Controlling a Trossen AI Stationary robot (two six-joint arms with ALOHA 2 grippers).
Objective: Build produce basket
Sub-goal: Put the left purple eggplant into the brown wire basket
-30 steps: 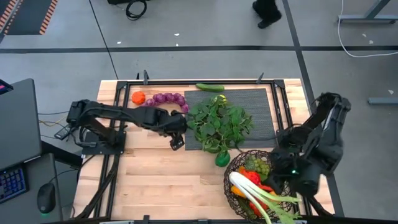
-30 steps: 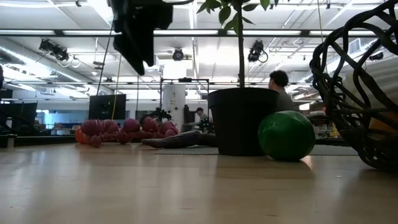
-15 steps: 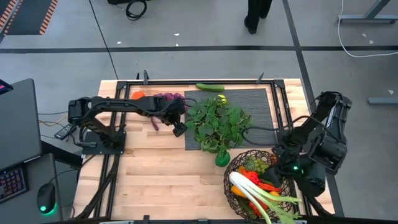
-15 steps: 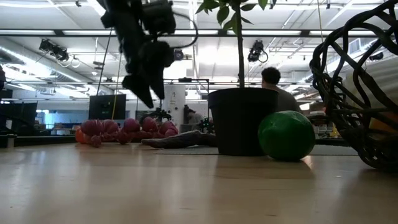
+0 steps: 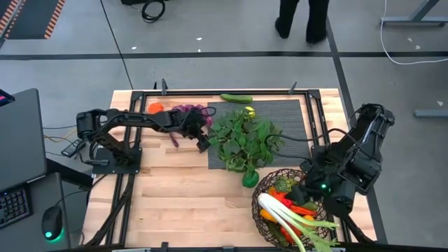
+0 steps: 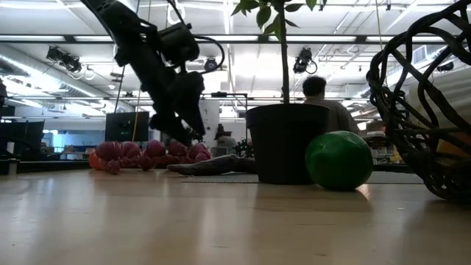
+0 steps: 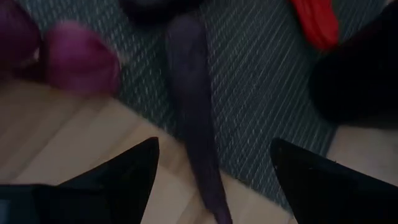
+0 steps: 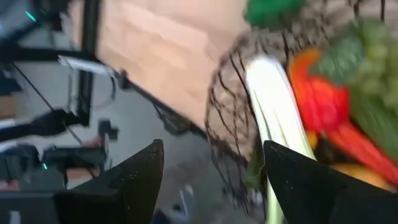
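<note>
Your left gripper (image 5: 204,142) is out over the far-left part of the wooden table (image 5: 182,196), jaws spread wide and holding nothing, nose-down at the corner of the black ribbed mat (image 5: 294,119). In the left wrist view a long dark purple vegetable (image 7: 196,130) runs between the fingers with purple onions (image 5: 187,110) just beside it — so judge this as the approach to the long vegetable. Your right gripper (image 5: 302,194) sits at the rim of the basket (image 5: 260,210) at the near-right edge, fingers apart and empty as far as the wrist view shows. The basket already carries a leek (image 5: 294,220), green grapes (image 5: 292,186), and red and orange pieces. Still outside it: an orange tomato (image 5: 155,108) by the onions, a cucumber (image 5: 236,98) at the far edge, and a green round fruit (image 5: 250,179) touching neither basket nor gripper, near the potted plant (image 5: 245,140). Beyond the table — grey floor, a person's legs (image 5: 301,17) at the far side, and a seated person (image 6: 324,99) behind the pot in the low view.
</note>
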